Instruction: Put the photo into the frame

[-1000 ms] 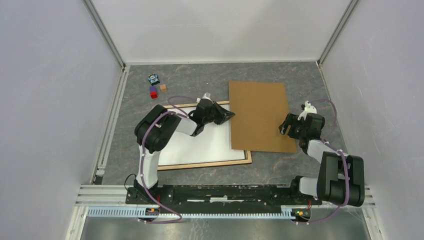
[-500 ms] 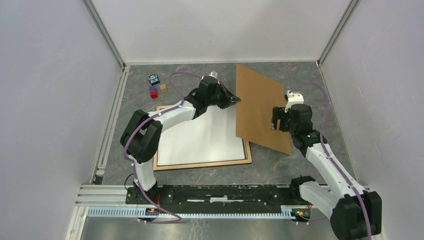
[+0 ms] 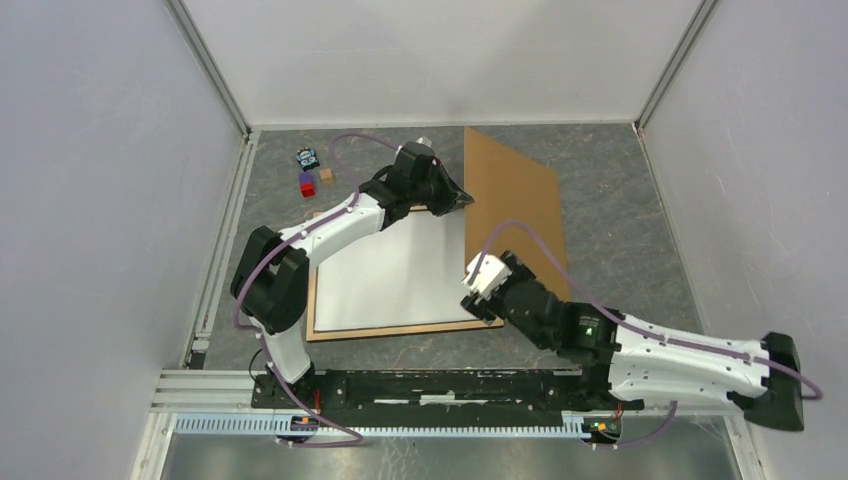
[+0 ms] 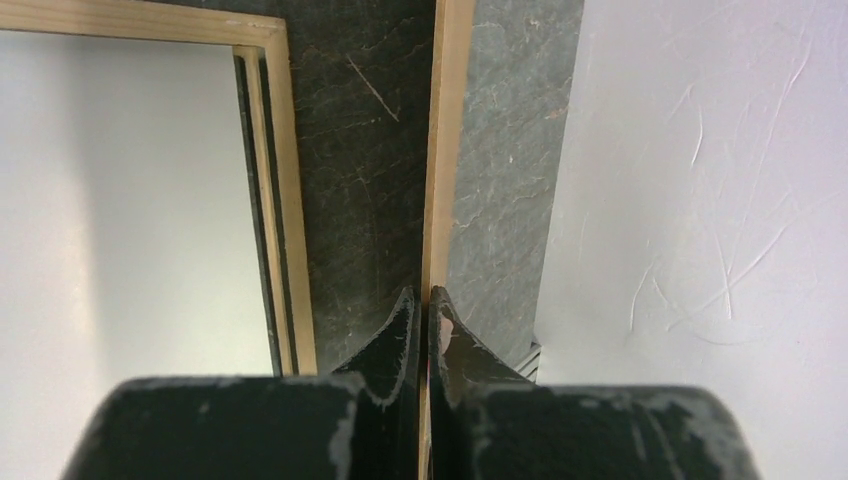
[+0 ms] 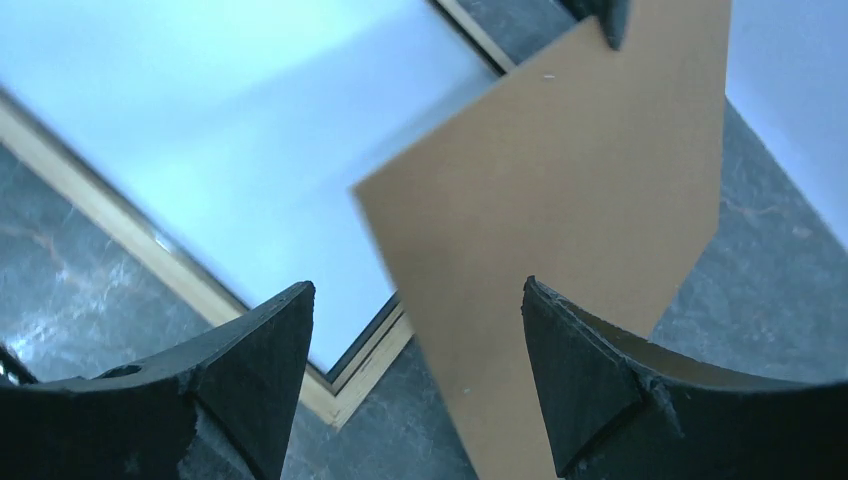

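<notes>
1. Photo [image 3: 400, 270] lies white side up within the rails of the frame [image 3: 400, 330], flat on the table [image 3: 620, 230], at 9 o'clock of the raised cardboard board [image 3: 520, 200]; insertion appears done.
2. Left gripper [image 3: 464, 200]: fingers pinched together on the board's 9 o'clock edge, holding the board tilted off the table.
3. Right gripper [image 3: 472, 285]: fingers wide apart, gripping nothing, at 6 o'clock of the board, beside the frame's near right corner.
4. Remaining, by judgement: lay the board over the photo's back and seat it inside the rails. Whether the sheet sits fully flat cannot be told.
</notes>
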